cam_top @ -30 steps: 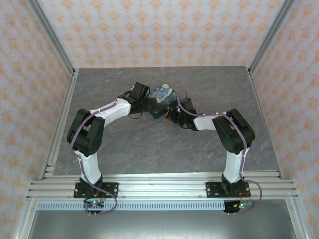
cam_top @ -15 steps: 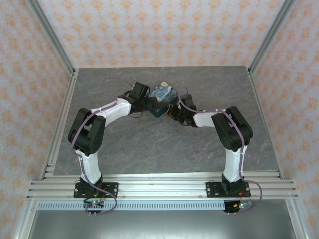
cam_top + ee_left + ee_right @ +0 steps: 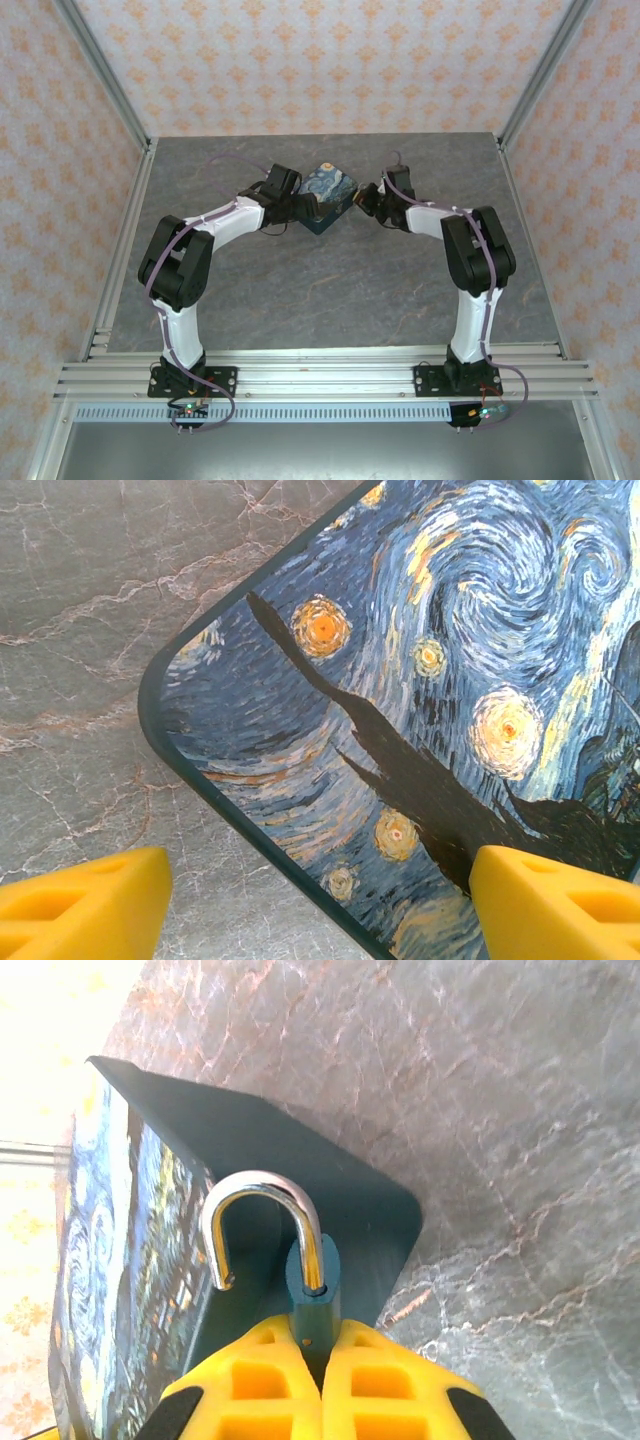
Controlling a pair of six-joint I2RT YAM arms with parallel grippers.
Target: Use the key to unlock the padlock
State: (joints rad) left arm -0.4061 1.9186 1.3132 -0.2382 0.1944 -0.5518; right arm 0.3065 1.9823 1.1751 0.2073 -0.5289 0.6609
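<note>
Scene: two white-and-black arms reach inward over a grey marbled table [image 3: 300, 290] toward a small painted box [image 3: 328, 195] with a swirling night-sky lid.

Right gripper: the right gripper [image 3: 320, 1335] has its yellow fingers [image 3: 265, 1380] pressed tight together on the padlock [image 3: 312, 1290], pinching its small bluish body between the tips.

Padlock: it stands up out of the fingertips, just beside the teal side wall of the box. Its silver shackle [image 3: 260, 1195] is sprung, with one leg seated in the body and the other hanging free.

Left gripper: the left gripper [image 3: 320, 910] is spread wide and grips nothing. One yellow finger [image 3: 85, 905] is over the table and the other is over the lid, with a rounded corner of the box between them.

Change, right arm: a second ago its gripper sat low at the box's near right corner. Now it lies farther back and to the right [image 3: 368, 200], a little apart from the box, and the arm stands straighter.

Change, left arm: it is almost where it was, with its jaws a touch narrower.

Change, box: it rests in about the same spot.
</note>
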